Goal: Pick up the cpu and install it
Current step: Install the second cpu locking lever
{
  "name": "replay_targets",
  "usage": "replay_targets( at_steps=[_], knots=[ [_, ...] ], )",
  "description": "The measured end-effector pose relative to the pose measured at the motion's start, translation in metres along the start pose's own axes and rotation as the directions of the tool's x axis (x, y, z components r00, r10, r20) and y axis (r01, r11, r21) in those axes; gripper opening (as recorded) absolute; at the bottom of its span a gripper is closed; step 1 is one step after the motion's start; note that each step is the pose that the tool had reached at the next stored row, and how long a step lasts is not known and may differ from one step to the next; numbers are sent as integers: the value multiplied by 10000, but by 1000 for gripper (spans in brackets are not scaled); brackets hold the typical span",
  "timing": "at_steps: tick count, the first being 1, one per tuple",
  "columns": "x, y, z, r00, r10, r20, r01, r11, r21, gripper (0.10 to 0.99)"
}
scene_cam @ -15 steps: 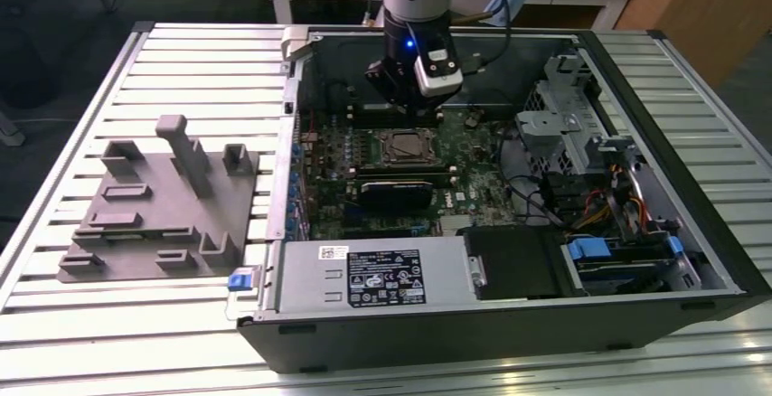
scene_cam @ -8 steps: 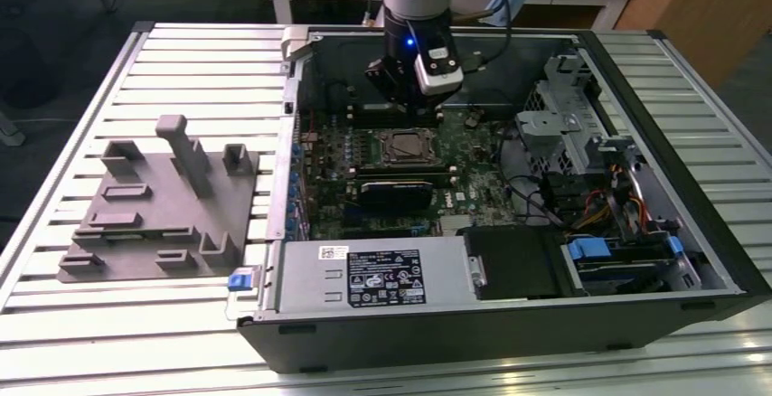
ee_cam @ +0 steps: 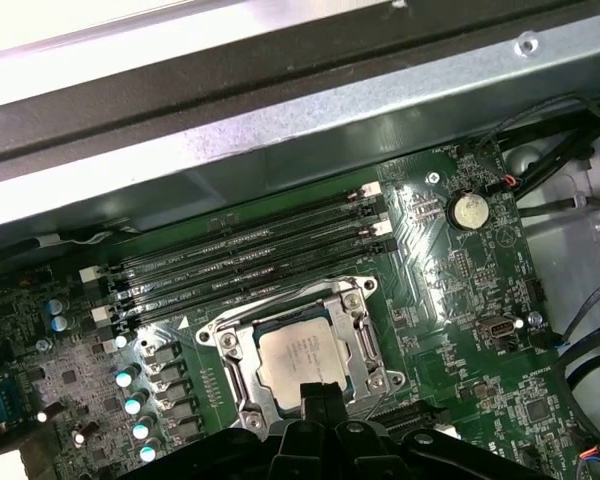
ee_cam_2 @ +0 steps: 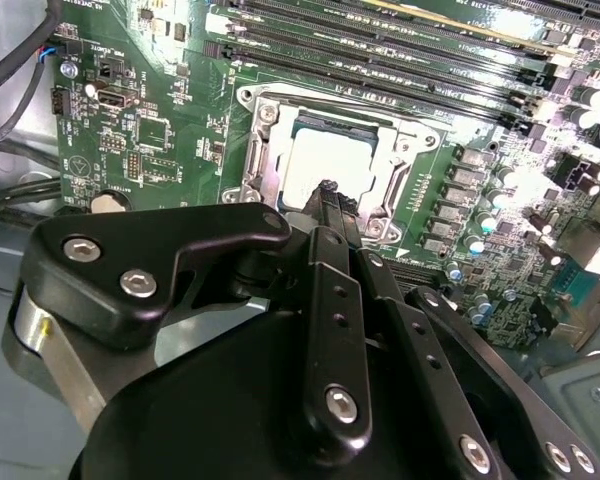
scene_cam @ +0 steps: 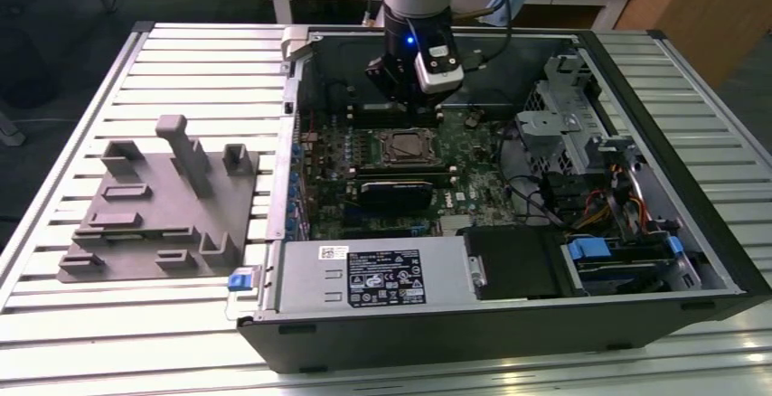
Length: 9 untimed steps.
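Observation:
The cpu (scene_cam: 408,147), a small square chip with a silvery top, lies flat inside the metal-framed socket on the green motherboard (scene_cam: 476,156) of the open computer case. Both wrist views show it seated in the socket frame, cpu (ee_cam_2: 320,160) and cpu (ee_cam: 298,352). My gripper (scene_cam: 417,105) hangs a little above the socket, toward its far edge in the exterior view. In the wrist views the two black fingers meet in one narrow tip at the chip's edge, gripper (ee_cam_2: 330,195), gripper (ee_cam: 323,395), with nothing between them.
A gray plastic fixture (scene_cam: 157,206) sits on the slatted table at the exterior view's left. In the case are a black heatsink block (scene_cam: 392,190), a white-labelled power supply (scene_cam: 374,274), drive cages and cables (scene_cam: 603,188). Memory slots (ee_cam: 250,255) run beside the socket, below the case wall (ee_cam: 280,130).

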<state>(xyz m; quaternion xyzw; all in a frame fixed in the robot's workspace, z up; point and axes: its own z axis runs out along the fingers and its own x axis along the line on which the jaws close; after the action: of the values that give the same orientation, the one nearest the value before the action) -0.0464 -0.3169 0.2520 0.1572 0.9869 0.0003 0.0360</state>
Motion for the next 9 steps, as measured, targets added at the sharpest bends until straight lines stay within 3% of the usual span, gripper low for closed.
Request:
replay_targets(
  at_steps=[9],
  knots=[
    [-7,-21,-1,10000,-1,0,1,10000,1,106]
  ],
)
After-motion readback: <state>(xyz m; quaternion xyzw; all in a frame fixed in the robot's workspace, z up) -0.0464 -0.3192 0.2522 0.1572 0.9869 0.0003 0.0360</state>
